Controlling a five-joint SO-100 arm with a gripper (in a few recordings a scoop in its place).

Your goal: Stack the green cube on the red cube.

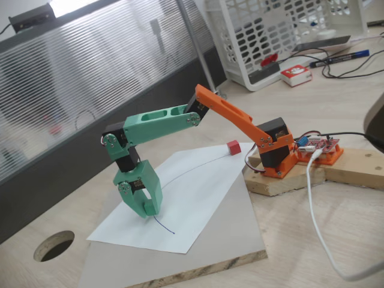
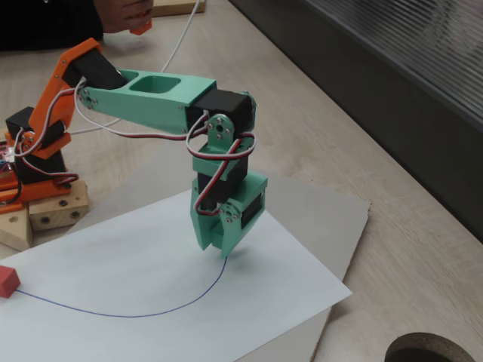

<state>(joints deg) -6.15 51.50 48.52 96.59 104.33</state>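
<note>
White paper [image 2: 151, 286], hand [image 2: 224, 249] lowered onto it (grip unclear), red cube [image 1: 233, 147] well apart

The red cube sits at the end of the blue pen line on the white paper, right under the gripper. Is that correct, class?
Not quite. The red cube is at the line's end on the paper, but the gripper hangs over the line's other end, far from it, as a fixed view shows.

I see small solid red cube [image 1: 233, 147] at far corner of plain white paper sheet [image 1: 192, 198]; thin blue pen line [image 2: 136, 311] curving across sheet; mint-green plastic gripper [image 1: 147, 211]; orange arm base [image 1: 277, 157].
</note>
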